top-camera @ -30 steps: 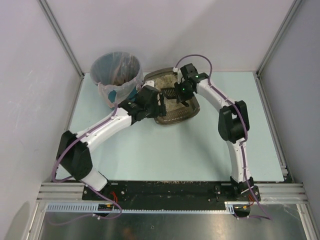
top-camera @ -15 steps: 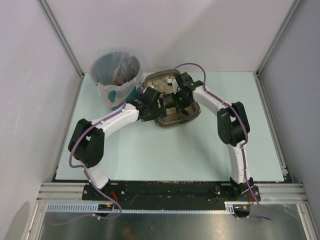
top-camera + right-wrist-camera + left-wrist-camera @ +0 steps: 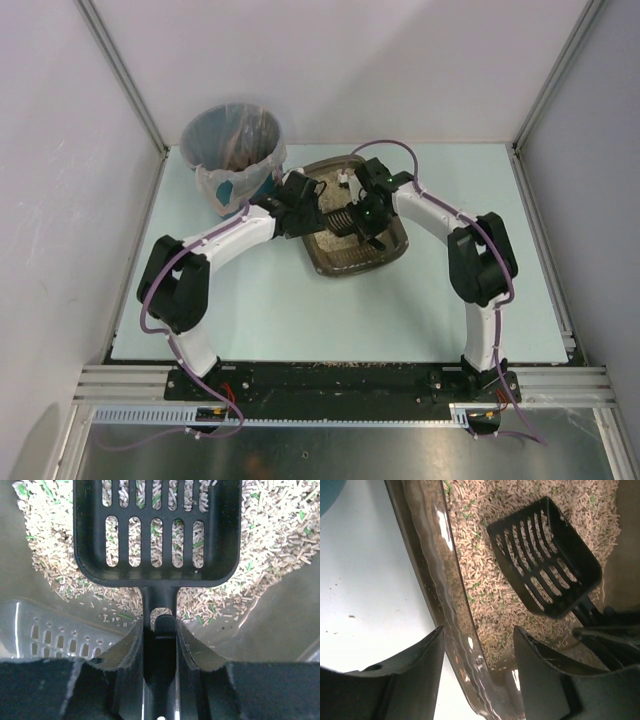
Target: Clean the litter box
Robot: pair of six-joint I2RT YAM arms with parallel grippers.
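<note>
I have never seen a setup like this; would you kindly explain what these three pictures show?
Two white robot arms are bolted at the near edge of a pale table. The wide picture looks down from above and behind them: left arm on the left, right arm on the right. The other two pictures come from a small camera on each wrist, looking along its fingers. On the table stand a teal bin with a plastic liner and a shallow litter box holding beige pellets. The right tool is closed on the handle of a black slotted scoop, held over the pellets. The left tool has one finger on each side of the box's rim; whether it pinches is unclear.
</note>
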